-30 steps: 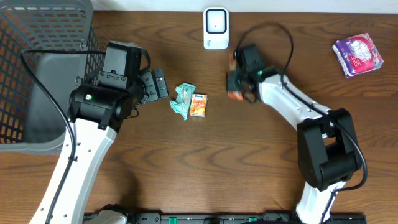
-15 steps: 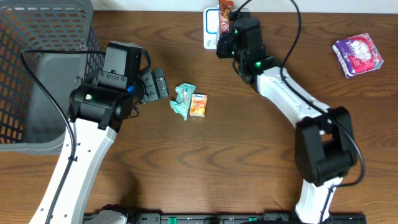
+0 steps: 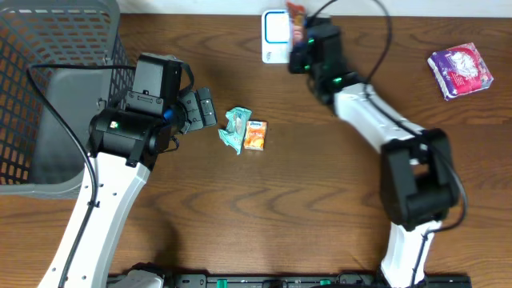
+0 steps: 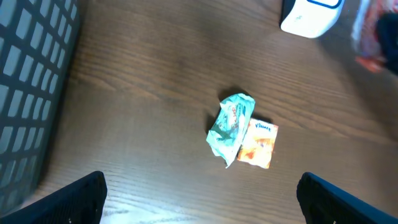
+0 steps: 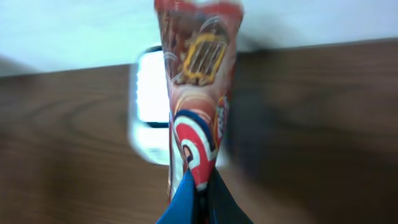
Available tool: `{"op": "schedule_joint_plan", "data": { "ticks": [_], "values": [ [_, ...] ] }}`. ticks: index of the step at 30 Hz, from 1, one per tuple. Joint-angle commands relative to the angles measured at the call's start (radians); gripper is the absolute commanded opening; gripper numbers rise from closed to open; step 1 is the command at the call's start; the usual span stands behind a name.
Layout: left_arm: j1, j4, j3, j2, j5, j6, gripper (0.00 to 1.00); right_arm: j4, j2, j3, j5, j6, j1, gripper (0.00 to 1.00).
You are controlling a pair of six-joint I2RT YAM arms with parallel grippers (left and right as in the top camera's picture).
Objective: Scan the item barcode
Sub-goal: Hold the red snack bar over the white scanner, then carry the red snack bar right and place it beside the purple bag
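Now, at the far left a grey mesh basket (image 3: 48, 88) is sitting on the wooden table (image 3: 264, 216). The left arm is rising from the near edge beside it and leaning up and inward, with its wrist turned so that the left gripper (image 3: 210, 110) is pointing rightward. Its jaws are standing wide apart and holding nothing. In the left wrist view the two dark fingertips (image 4: 74, 199) are showing at the bottom corners with bare wood between them.

Just to the right of that gripper, a crumpled teal packet (image 3: 236, 128) and a small orange packet (image 3: 255, 135) are lying flat on the table. They are touching side by side, the teal one on the left.

Further right, at the table's far edge, a white barcode scanner (image 3: 276, 36) is standing. The right arm is reaching from the near right side and stretching diagonally up and left across the table. Its forearm is extended and its wrist is ending just beside the scanner. The right gripper (image 5: 198, 200) is clamping fully closed on the lower end of a red snack packet (image 5: 199, 93). In the right wrist view the packet is standing upright from the fingers, directly in front of the scanner's face. Whether the two are touching I cannot tell. From overhead the packet is showing just right of the scanner's top.

Far right, a purple packet (image 3: 462, 70) is lying well apart from everything else.
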Motion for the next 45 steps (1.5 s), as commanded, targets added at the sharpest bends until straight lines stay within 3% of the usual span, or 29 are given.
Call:
{"op": "schedule_joint_plan", "data": {
  "ticks": [1,7,10,14,18,21,27,33,37,39,41,45],
  "values": [
    [0.000,-0.003,0.000,0.000,-0.020,0.009,0.98,-0.118,-0.132,0.010,0.135,-0.008,-0.135,0.01],
    [0.000,-0.003,0.000,0.000,-0.020,0.009,0.98,-0.403,-0.164,0.010,0.332,-0.007,-0.348,0.02],
    [0.000,-0.003,0.000,0.000,-0.020,0.009,0.98,-0.488,-0.151,0.005,0.377,0.060,-0.451,0.01],
    [0.000,-0.003,0.000,0.000,-0.020,0.009,0.98,-0.529,-0.119,0.002,0.356,0.183,-0.586,0.02],
    [0.000,-0.003,0.000,0.000,-0.020,0.009,0.98,-0.526,-0.078,0.002,0.140,0.154,-0.672,0.01],
    [0.000,-0.003,0.000,0.000,-0.020,0.009,0.98,-0.523,-0.064,0.002,0.007,0.095,-0.694,0.03],
    [0.000,-0.003,0.000,0.000,-0.020,0.009,0.98,-0.567,-0.077,0.002,-0.025,0.079,-0.693,0.08],
    [0.000,-0.003,0.000,0.000,-0.020,0.009,0.98,-0.766,-0.093,0.002,-0.270,0.079,-0.692,0.01],
    [0.000,-0.003,0.000,0.000,-0.020,0.009,0.98,-0.909,-0.091,-0.019,-0.117,0.107,-0.687,0.02],
    [0.000,-0.003,0.000,0.000,-0.020,0.009,0.98,-0.911,-0.091,-0.048,-0.021,0.149,-0.686,0.10],
    [0.000,-0.003,0.000,0.000,-0.020,0.009,0.98,-0.870,-0.091,-0.086,0.045,0.162,-0.687,0.17],
    [0.000,-0.003,0.000,0.000,-0.020,0.009,0.98,-0.692,-0.091,-0.175,0.075,0.159,-0.689,0.20]
  ]
}}
